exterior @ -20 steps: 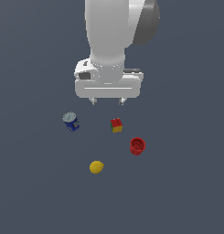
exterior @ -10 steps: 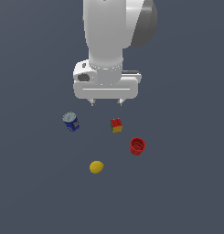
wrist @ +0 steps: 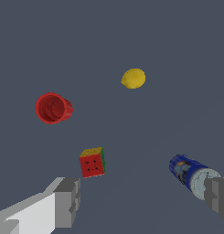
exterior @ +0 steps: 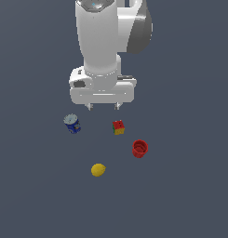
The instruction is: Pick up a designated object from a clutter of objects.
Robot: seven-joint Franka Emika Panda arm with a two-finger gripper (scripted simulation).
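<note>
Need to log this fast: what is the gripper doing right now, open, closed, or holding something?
Gripper: open and empty, its fingers spread wide above the table, the blue can not yet grasped.

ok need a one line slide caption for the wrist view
Open end effector above a blue can, a colored cube, a red cup and a lemon.

The can (exterior: pixel 72 123) is blue with a silver-grey lid. The cube (exterior: pixel 118 127) has red, yellow and green faces. The cup (exterior: pixel 139 148) is red, the lemon (exterior: pixel 98 169) yellow, the arm (exterior: pixel 103 46) white and grey.
</note>
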